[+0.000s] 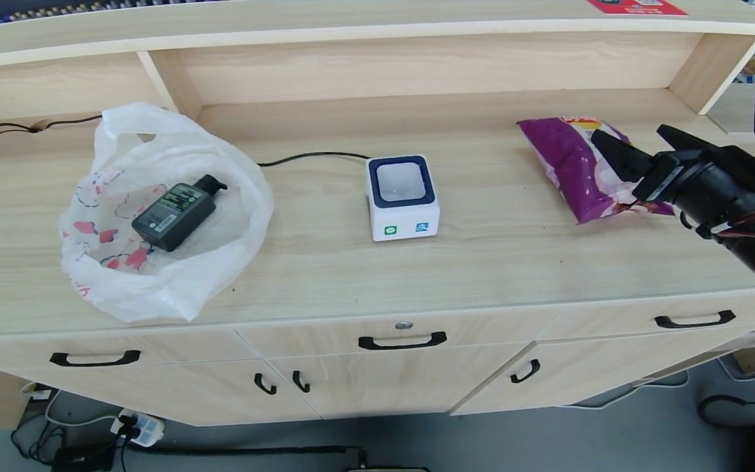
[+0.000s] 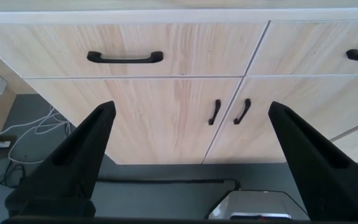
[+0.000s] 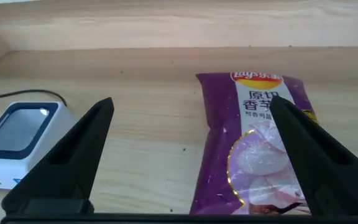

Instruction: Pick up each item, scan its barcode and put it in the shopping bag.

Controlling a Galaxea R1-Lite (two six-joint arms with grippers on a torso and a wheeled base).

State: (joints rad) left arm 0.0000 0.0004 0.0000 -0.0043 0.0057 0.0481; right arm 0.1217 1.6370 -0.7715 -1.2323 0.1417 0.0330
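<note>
A dark bottle [image 1: 174,213] lies in the white shopping bag [image 1: 250,196] on the worktop [image 1: 482,262]. The right claw [image 1: 630,134] is wide open by the purple chip bag [image 1: 571,167], holding nothing. The left claw [image 2: 191,106] is wide open too.

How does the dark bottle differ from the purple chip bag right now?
The dark bottle lies inside the white shopping bag on the robot's left; the purple chip bag lies bare on the counter on the right.
The bottle is rigid with a pump top; the chip bag is soft and crinkled.
The open right gripper is at the chip bag; no gripper is near the bottle.
Both lie flat.
</note>
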